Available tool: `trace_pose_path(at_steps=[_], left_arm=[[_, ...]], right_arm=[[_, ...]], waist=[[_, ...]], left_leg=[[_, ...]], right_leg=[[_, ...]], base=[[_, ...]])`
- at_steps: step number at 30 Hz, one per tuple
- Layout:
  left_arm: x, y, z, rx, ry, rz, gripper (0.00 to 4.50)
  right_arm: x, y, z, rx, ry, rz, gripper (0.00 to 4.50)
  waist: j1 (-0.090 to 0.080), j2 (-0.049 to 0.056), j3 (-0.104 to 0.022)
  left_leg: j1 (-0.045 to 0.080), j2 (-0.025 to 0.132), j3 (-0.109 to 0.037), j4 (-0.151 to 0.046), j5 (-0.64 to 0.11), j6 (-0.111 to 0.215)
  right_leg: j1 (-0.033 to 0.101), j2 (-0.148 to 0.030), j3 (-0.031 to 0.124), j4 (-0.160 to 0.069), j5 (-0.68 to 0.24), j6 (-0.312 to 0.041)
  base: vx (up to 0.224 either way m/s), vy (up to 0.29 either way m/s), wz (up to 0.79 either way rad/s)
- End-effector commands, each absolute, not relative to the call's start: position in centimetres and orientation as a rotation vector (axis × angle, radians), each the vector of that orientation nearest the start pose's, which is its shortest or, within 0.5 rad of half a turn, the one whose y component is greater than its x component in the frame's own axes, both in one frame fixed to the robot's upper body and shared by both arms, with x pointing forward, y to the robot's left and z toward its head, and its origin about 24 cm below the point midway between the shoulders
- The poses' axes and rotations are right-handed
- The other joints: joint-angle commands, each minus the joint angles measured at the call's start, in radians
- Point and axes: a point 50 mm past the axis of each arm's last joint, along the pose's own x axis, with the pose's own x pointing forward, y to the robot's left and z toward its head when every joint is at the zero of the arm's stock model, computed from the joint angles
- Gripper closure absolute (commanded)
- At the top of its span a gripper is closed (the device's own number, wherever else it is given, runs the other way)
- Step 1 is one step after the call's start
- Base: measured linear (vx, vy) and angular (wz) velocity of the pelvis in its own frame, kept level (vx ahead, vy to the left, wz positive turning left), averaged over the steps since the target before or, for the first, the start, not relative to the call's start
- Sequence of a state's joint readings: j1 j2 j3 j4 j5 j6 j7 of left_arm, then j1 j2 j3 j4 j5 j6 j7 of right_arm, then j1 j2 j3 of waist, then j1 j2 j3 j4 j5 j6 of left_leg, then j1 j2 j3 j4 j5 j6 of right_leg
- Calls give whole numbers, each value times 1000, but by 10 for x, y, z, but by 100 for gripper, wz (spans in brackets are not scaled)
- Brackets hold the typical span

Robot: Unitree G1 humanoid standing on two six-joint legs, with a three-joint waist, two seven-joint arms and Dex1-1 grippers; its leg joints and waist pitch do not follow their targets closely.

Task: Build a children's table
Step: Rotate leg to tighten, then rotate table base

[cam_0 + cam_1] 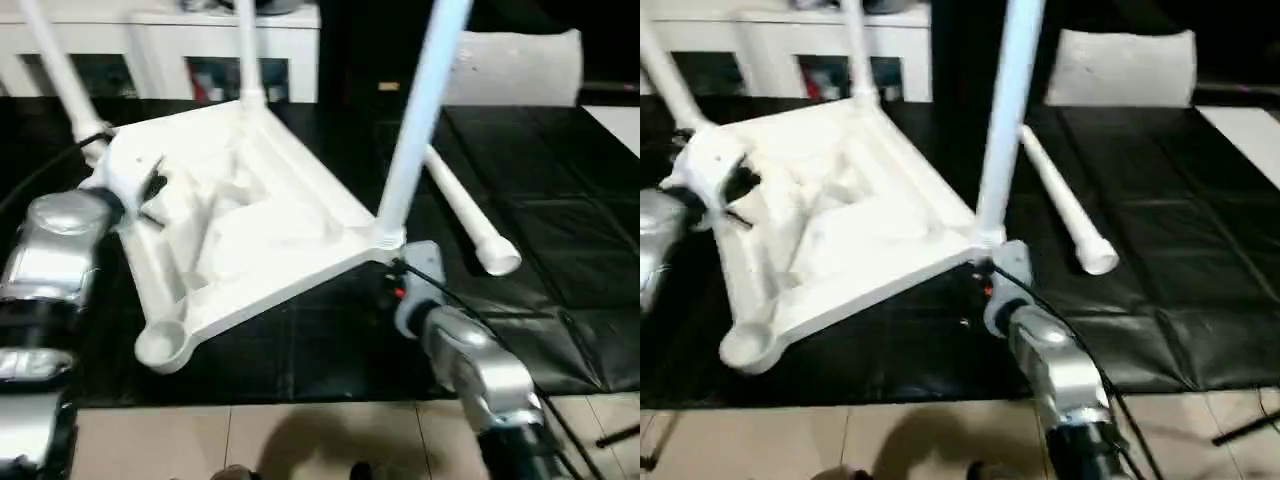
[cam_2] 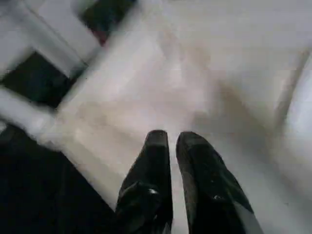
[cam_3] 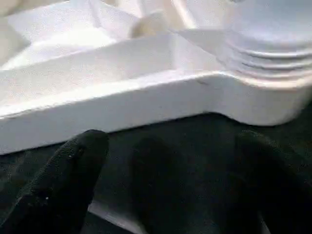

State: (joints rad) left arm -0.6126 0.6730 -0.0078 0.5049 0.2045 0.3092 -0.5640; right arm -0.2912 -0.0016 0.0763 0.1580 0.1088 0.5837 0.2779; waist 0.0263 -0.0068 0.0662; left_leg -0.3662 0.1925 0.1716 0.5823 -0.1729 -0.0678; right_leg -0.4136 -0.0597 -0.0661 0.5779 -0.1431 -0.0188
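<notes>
A white plastic tabletop (image 1: 250, 225) lies upside down on a black mat, ribbed underside facing up and one side tilted off the mat. Three white tube legs stand in its round corner sockets, among them the near-right leg (image 1: 415, 120). The near-left socket (image 1: 160, 345) gapes empty. A fourth leg (image 1: 468, 212) lies flat just beside the tabletop.

Black mat (image 1: 560, 300) over my tiled floor (image 1: 300, 440): upturned tabletop (image 1: 240, 230) at left-centre, three legs fitted; loose tube leg (image 1: 468, 222) lying right.
</notes>
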Motion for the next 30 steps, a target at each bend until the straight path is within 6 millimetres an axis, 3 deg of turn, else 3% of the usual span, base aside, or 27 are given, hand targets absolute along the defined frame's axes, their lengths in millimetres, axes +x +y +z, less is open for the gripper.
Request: trace_pose_path(at_steps=[1, 5, 11, 14, 15, 18, 21, 22, 23, 25, 27, 30], left_arm=[[338, 295, 118, 757, 482, -217, 433], [331, 292, 101, 735, 549, -258, 443], [321, 287, 91, 738, 649, -341, 443], [312, 272, 84, 677, 692, -510, 443], [309, 267, 83, 648, 699, -553, 443], [301, 253, 83, 584, 724, -679, 443], [279, 225, 83, 517, 744, -992, 443], [279, 224, 83, 515, 745, -995, 443], [270, 211, 85, 469, 732, -1126, 443], [264, 197, 88, 401, 708, -1207, 443], [262, 192, 89, 365, 703, -1226, 443], [264, 175, 92, 339, 648, -1283, 443]], right_arm=[[293, -95, 22, 82, 517, 420, 0], [300, -90, 21, 55, 541, 419, 0], [309, -83, 20, 64, 554, 442, 0], [314, -78, 21, 55, 545, 460, 0], [315, -77, 21, 52, 542, 461, 0], [319, -74, 24, 63, 529, 464, 0], [327, -71, 28, 50, 510, 475, 0], [327, -71, 28, 50, 509, 475, 0], [330, -70, 30, 43, 503, 479, 0], [331, -70, 30, 37, 499, 482, 0], [332, -71, 30, 35, 497, 484, 0], [334, -73, 31, 25, 493, 482, 0]], waist=[[-3, 24, -69], [6, 33, -69], [-1, 32, -66], [-3, 30, -63], [-5, 29, -61], [-9, 28, -61], [-14, 28, -60], [-13, 29, -60], [-18, 29, -57], [-23, 28, -59], [-29, 26, -63], [-37, 21, -65]], left_leg=[[21, 31, -17, -75, -316, -46], [29, 31, -15, -73, -341, -61], [29, 29, -20, -74, -397, -66], [27, 30, -23, -75, -405, -64], [33, 30, -22, -74, -422, -63], [35, 29, -22, -74, -433, -59], [36, 30, -24, -74, -448, -59], [40, 30, -24, -72, -455, -61], [33, 29, -27, -76, -463, -63], [37, 29, -25, -75, -473, -66], [28, 26, -21, -73, -426, -61], [22, 22, -16, -69, -393, -49]], right_leg=[[41, -69, 48, -62, -365, -149], [35, -69, 51, -64, -351, -157], [37, -73, 48, -70, -396, -158], [40, -79, 47, -73, -448, -152], [33, -77, 47, -77, -469, -151], [32, -75, 47, -79, -488, -147], [29, -74, 45, -79, -510, -146], [26, -74, 45, -80, -510, -148], [33, -73, 43, -77, -512, -148], [29, -70, 44, -77, -497, -149], [38, -69, 46, -67, -433, -171], [44, -70, 47, -68, -423, -176]], base=[[0, 0, 0], [0, 0, 0], [0, 0, 0], [0, 0, 0], [0, 0, 0], [0, 0, 0], [0, 0, 0], [0, 0, 0], [0, 0, 0], [0, 0, 0], [0, 0, 0], [0, 0, 0]])
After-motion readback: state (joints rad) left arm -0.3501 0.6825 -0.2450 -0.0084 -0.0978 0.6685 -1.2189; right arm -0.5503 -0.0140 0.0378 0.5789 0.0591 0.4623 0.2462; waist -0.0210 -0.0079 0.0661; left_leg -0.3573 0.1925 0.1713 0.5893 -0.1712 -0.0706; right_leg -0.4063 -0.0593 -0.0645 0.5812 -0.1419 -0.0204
